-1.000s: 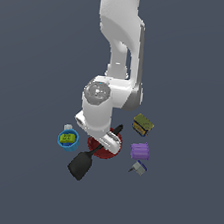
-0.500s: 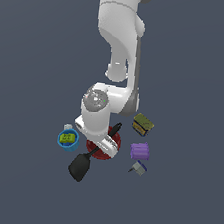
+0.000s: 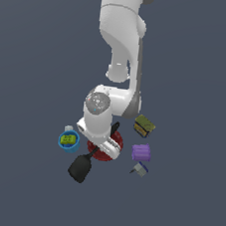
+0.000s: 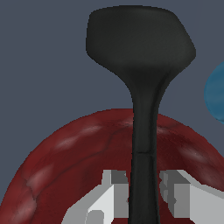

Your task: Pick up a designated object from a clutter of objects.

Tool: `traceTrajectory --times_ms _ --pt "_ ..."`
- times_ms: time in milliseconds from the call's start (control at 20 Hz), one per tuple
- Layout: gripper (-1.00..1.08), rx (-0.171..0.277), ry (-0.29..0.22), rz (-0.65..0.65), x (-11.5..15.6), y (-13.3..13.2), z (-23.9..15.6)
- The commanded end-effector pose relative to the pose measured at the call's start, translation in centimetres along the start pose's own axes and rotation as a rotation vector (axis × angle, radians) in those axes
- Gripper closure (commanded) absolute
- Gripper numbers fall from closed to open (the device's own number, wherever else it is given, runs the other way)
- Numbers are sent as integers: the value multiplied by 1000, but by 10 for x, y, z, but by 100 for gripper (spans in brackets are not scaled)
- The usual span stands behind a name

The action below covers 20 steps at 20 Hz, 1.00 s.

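The black spatula (image 3: 80, 167) lies across the red bowl (image 3: 117, 144), its broad blade off the bowl toward the exterior view's left and its thin handle running over the rim. My gripper (image 3: 102, 148) is down over the bowl. In the wrist view the spatula (image 4: 141, 48) has its handle passing between my gripper's (image 4: 144, 192) two fingers (image 4: 117, 189), which stand on either side of it above the bowl (image 4: 70, 153). The gripper is not yet shut on the handle.
A blue cup (image 3: 68, 140) with a green inside stands to the exterior view's left of the bowl; its edge (image 4: 216, 94) shows in the wrist view. A purple block (image 3: 141, 152), an olive-yellow box (image 3: 144, 125) and a tiny grey-blue piece (image 3: 139, 169) lie to the right.
The arm has come down toward the bowl and the spatula handle over the last second. The spatula has shifted a little, its handle end moving to the left.
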<state>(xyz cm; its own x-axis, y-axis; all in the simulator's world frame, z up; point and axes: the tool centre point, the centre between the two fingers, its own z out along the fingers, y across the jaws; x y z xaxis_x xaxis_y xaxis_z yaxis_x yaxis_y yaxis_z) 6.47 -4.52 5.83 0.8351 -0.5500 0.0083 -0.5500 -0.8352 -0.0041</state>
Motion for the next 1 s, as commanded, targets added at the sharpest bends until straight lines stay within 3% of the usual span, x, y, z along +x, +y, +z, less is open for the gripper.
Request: traceTrajectory --times_ms 0,500,950 --pt "108 0 0 0 0 0 0" --pt "108 0 0 0 -7 -2 -26" --pt "108 -1 -2 0 -25 -6 -95"
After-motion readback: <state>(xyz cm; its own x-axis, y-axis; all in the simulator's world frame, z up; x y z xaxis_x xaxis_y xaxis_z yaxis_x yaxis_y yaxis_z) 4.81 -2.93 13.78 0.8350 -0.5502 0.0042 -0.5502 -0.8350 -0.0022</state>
